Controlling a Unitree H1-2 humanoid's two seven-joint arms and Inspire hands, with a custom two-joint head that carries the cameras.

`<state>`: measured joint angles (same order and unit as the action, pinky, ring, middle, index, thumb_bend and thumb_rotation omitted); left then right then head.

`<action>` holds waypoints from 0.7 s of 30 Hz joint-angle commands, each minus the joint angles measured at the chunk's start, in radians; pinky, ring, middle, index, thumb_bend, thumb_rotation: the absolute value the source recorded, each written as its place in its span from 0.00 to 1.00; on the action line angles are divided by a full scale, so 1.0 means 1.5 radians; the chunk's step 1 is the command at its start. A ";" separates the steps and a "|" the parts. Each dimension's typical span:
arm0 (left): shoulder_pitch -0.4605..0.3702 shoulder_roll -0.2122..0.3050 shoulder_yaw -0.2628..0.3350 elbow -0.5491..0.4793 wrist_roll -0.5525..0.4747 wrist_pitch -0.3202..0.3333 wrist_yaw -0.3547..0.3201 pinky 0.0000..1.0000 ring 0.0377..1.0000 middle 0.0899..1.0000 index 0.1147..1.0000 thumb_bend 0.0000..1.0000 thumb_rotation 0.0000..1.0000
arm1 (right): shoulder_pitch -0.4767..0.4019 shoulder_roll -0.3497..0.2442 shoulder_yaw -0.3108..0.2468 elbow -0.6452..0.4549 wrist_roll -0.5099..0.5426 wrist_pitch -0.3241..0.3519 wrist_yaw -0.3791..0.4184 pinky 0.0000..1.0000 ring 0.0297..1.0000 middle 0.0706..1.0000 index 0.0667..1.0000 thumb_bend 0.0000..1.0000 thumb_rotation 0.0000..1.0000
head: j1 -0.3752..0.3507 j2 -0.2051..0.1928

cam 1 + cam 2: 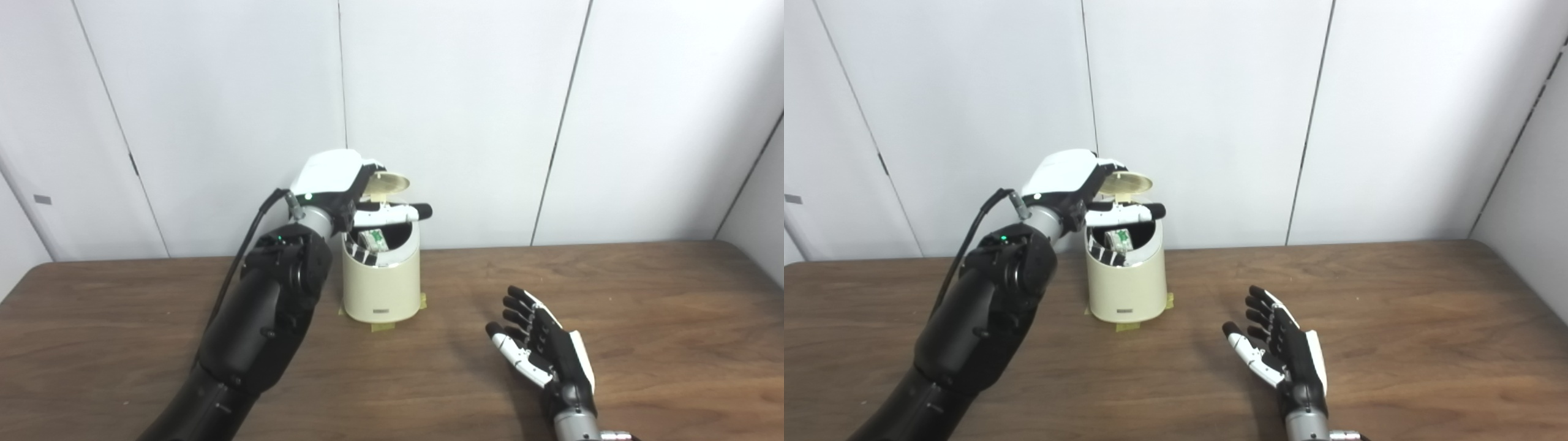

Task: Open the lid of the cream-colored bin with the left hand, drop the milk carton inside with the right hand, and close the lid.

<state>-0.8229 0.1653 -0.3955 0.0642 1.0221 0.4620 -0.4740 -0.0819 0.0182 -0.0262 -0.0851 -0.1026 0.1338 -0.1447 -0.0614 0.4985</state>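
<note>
At frame centre, carton point(373, 239) lies inside bin point(381, 288); left hand point(343, 184) props the light hinged lid point(387, 182); right hand point(539, 349) splayed, empty.

Your view of the milk carton point(373, 239) showed only its top inside the cream-colored bin point(381, 288); its print was too small to read. The left hand point(343, 184) possibly touched the lid point(387, 182), the contact being hidden. Both arms were cut off at the bottom edge.
</note>
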 commanded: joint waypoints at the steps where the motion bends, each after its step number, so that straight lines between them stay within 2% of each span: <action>1: -0.024 0.003 0.000 -0.020 0.018 0.000 0.021 1.00 0.98 0.89 0.81 1.00 0.98 | -0.016 0.001 -0.001 -0.007 -0.003 -0.019 0.000 0.75 0.81 0.80 0.80 0.24 0.26 | 0.001 0.002; 6: -0.008 0.005 -0.010 -0.022 0.028 -0.007 0.032 1.00 0.96 0.85 0.80 1.00 0.97 | -0.016 -0.003 -0.001 -0.001 -0.001 -0.026 0.003 0.73 0.80 0.80 0.79 0.22 0.16 | 0.002 0.004; 15: 0.014 -0.003 -0.017 -0.026 0.040 0.003 0.009 1.00 0.96 0.84 0.80 0.99 0.97 | -0.014 -0.002 -0.003 -0.003 0.001 -0.016 0.004 0.75 0.82 0.81 0.80 0.23 0.24 | 0.004 0.006; 21: 0.031 -0.004 -0.010 -0.028 0.062 0.004 -0.007 1.00 0.96 0.84 0.81 0.99 0.96 | -0.016 0.002 -0.004 0.003 0.003 -0.025 0.002 0.73 0.81 0.80 0.79 0.23 0.20 | 0.004 0.005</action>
<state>-0.7479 0.1600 -0.4242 0.0458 1.0897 0.4605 -0.4830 -0.0785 0.0172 -0.0276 -0.0629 -0.1010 0.1326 -0.1406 -0.0552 0.5062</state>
